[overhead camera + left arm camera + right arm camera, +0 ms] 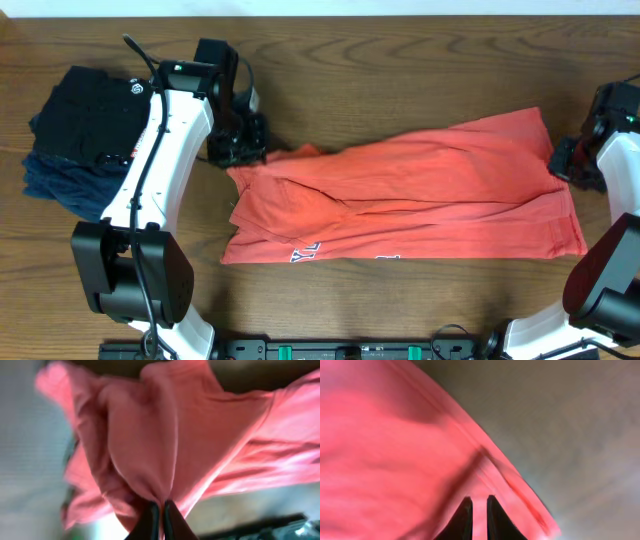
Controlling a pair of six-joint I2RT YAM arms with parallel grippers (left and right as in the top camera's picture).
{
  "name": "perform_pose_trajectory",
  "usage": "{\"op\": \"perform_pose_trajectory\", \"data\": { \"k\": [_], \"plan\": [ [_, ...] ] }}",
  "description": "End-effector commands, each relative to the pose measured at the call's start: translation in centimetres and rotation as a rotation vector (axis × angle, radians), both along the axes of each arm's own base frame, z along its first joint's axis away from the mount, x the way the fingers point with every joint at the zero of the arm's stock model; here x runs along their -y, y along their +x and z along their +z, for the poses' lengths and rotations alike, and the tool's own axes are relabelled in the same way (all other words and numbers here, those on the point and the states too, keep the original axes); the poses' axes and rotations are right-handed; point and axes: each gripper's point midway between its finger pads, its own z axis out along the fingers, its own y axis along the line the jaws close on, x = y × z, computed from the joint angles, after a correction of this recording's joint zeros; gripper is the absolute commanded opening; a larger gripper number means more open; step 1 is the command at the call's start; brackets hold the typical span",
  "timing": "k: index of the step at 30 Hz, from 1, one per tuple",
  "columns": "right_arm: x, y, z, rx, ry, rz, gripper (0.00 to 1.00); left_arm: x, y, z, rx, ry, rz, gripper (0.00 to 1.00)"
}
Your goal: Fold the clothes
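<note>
The coral-red T-shirt (420, 190) lies stretched across the table's middle, partly folded lengthwise, with bits of white lettering showing at its front edge. My left gripper (240, 148) is shut on the shirt's left end; in the left wrist view the fingers (160, 510) pinch a bunched fold of red cloth (150, 440). My right gripper (568, 160) is nearly shut and empty above the shirt's right edge; in the right wrist view the fingers (479, 510) hover over the red fabric (385, 460) near its hem.
A black folded garment (90, 115) lies on a navy-blue folded garment (55, 180) at the left of the wooden table (400, 70). The arm bases stand along the front edge.
</note>
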Motion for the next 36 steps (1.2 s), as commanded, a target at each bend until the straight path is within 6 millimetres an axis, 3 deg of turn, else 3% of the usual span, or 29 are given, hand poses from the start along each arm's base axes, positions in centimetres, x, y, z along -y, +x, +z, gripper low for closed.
{"op": "perform_pose_trajectory", "data": {
  "k": [1,4,6,7,12,17,19,26,31,36],
  "plan": [
    [1.3,-1.5,1.2,-0.037,-0.081,-0.04,0.09,-1.9,-1.1,-0.5,-0.039,0.103,-0.019,0.06],
    [0.5,-0.1,1.0,0.025,-0.022,-0.024,0.13,-1.8,-1.0,-0.6,-0.028,0.1,-0.044,0.06],
    [-0.8,1.7,0.9,0.107,0.058,0.003,0.32,-1.7,-0.4,-0.6,-0.005,0.096,-0.042,0.06],
    [-1.6,2.8,1.0,0.158,0.104,0.021,0.35,-1.7,-0.2,-0.6,0.005,0.094,-0.042,0.06],
    [-3.4,7.3,1.9,0.334,0.173,0.075,0.32,-1.5,0.5,-0.6,0.033,0.089,-0.037,0.06],
    [-5.3,11.2,0.9,0.404,0.137,0.154,0.48,-1.5,0.9,-0.6,0.048,0.087,-0.033,0.06],
    [-5.6,12.3,-0.1,0.411,0.121,0.168,0.49,-1.4,1.0,-0.6,0.05,0.086,-0.029,0.06],
    [-5.3,14.4,-4.8,0.41,0.116,0.163,0.54,-1.4,1.1,-0.6,0.055,0.086,-0.029,0.06],
    [-4.9,16.1,-6.3,0.455,0.104,0.161,0.56,-1.4,1.3,-0.6,0.062,0.085,-0.028,0.06],
    [-4.8,16.3,-8.2,0.448,0.107,0.15,0.58,-1.3,1.5,-0.6,0.072,0.084,-0.028,0.06]
  ]
}}
